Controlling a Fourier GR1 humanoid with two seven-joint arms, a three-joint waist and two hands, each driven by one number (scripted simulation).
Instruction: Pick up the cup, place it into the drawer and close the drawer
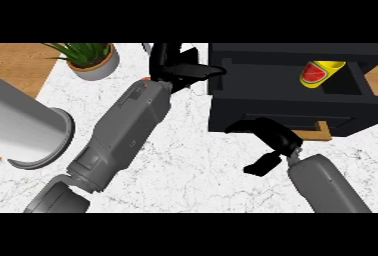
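Observation:
A yellow cup [319, 73] with a red and green picture lies inside the open drawer of the black cabinet [280, 85] at the upper right. The drawer's front [288, 114] with its wooden handle [319, 131] faces the view's lower edge. My left hand [177, 67] is stretched up beside the cabinet's left side, fingers straight and clear of it, only the thumb reaching across its left edge in the view. My right hand [267, 136] hovers just in front of the drawer's front, fingers relaxed and curved, thumb below, holding nothing.
A potted green plant [90, 57] stands at the upper left on the white marble counter [199, 170]. A large grey metal cylinder [29, 130] lies at the left edge. A strip of wood [22, 65] borders the counter at the far left.

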